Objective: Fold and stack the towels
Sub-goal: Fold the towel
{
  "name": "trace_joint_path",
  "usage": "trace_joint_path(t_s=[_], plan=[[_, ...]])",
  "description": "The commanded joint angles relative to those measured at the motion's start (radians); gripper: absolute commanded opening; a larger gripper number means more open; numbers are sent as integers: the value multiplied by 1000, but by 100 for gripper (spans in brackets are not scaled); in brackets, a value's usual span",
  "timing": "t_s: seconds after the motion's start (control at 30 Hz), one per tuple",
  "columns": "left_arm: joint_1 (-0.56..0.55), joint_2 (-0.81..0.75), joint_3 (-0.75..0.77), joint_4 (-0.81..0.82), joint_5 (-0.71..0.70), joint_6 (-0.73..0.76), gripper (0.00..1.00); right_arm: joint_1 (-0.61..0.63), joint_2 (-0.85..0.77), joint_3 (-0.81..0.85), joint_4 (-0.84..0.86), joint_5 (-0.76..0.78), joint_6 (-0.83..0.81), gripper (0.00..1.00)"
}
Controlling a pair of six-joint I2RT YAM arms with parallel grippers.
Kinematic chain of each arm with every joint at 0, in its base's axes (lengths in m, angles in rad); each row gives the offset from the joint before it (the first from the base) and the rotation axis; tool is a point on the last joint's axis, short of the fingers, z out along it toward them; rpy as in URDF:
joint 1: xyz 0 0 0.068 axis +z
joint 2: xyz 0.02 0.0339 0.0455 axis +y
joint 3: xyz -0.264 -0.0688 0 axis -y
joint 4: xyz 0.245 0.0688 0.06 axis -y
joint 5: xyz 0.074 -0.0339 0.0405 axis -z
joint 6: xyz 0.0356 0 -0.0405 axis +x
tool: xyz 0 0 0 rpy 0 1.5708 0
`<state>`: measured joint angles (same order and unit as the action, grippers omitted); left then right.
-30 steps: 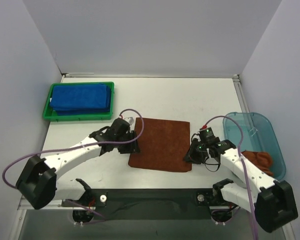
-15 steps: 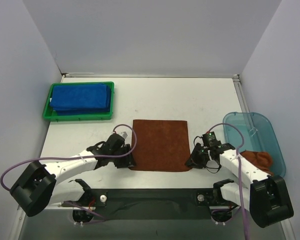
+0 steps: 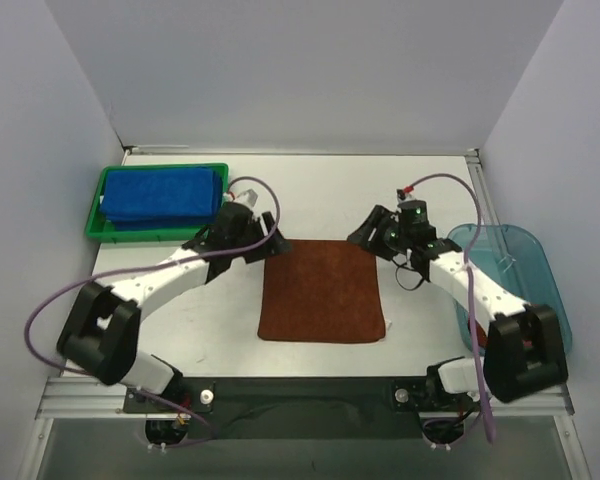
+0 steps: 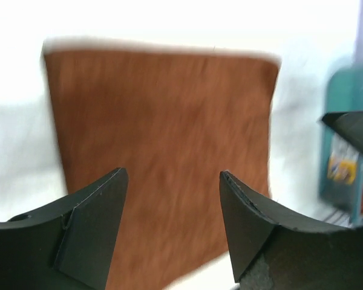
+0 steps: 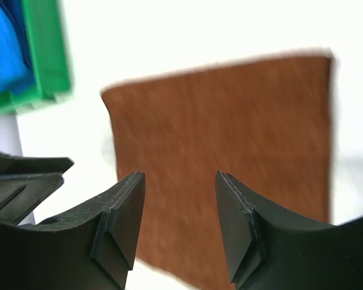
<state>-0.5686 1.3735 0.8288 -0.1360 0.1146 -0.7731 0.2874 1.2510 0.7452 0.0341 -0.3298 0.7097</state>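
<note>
Bench (image 3: 420, 190): white, walled on three sides.

- Rust-brown towel (image 3: 322, 290) is lying flat as one rectangle, centred left-to-right and nearer the near edge than the far edge. It is not touching the tray or the bin.
- Blue towels (image 3: 165, 192) are sitting stacked in the green tray (image 3: 93, 222) at the far-left corner.
- Teal bin (image 3: 520, 250) is standing along the right edge, well apart from the tray. Its near end is partly hidden behind the right arm (image 3: 470, 285).
- Left arm (image 3: 160, 283) is reaching from the near-left corner diagonally toward the centre, wrist just beside the tray's right end.
- The right arm is reaching from the near-right corner up and inward, crossing in front of the bin.
- Left gripper (image 3: 273, 238) is hanging at the brown towel's far-left corner. In the blurred wrist view the claw (image 4: 171, 175) is standing spread, nothing between the fingers (image 4: 97, 205), the whole towel showing beyond them.
- Right gripper (image 3: 364, 230) is hanging at the towel's far-right corner. Its claw (image 5: 179, 175) is likewise spread wide and holding nothing, looking across the towel toward the tray.

Contact with the cloth: cannot tell from above.
</note>
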Motion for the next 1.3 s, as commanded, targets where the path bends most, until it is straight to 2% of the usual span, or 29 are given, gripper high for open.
trace_joint_path(t_s=[0.0,0.03,0.1,0.17,0.27,0.43,0.87,1.13,1.27], plan=[[52,197,153,286,101,43,72,-7,214,106,294,-32,14,50],[55,288,224,306,118,41,68,-5,256,132,331,-49,13,51],[62,407,292,352,161,41,67,2,364,186,449,-80,20,52],[67,464,351,380,177,35,63,4,428,227,544,-95,37,53],[73,551,383,404,186,37,61,18,533,252,620,-101,46,54],[93,633,331,506,207,8,59,15,665,215,762,-109,131,54],[180,636,102,677,218,-28,58,-94,711,-30,998,-84,140,54],[200,631,40,722,224,-35,58,-185,775,-86,1144,-95,192,54],[202,631,23,737,232,-35,58,-198,780,-87,1155,-107,194,54]])
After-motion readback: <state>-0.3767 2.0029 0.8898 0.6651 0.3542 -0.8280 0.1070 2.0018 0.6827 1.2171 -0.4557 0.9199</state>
